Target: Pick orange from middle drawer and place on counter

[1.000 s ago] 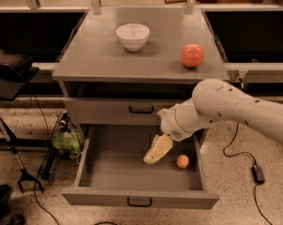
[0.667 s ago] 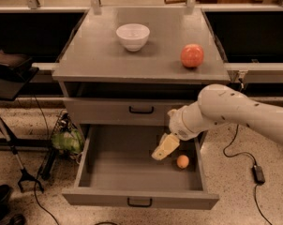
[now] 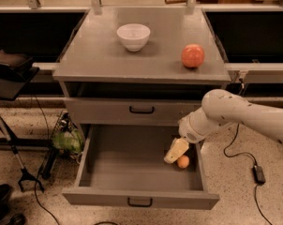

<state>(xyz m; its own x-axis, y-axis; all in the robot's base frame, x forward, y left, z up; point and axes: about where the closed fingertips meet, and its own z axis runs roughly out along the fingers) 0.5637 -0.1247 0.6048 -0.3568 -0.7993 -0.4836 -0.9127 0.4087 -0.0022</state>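
**Claw lowering beside the orange in the open drawer**

The claw [image 3: 176, 150] is hanging inside the middle drawer [image 3: 140, 198], toward its right rear. It is sitting just beside the orange [image 3: 183, 161], at the fruit's upper left and perhaps touching it. I cannot tell whether the claw is spread or pressed together, and it is not visibly carrying the fruit.

The orange is lying on the drawer floor close to the right wall. That is probably why the arm is reaching in from the right and angling down over that wall.

The drawer is standing pulled well out, leaving open floor to the left of the orange, while the right wall is crowding the other side. The upper drawer front [image 3: 132, 110] is sitting above the rear, so any lift is likely needing to come forward before rising.

On the table [image 3: 94, 60], a white bowl [image 3: 133, 35] and a reddish fruit [image 3: 192, 56] are resting well apart, leaving bare surface between them and along the front edge.
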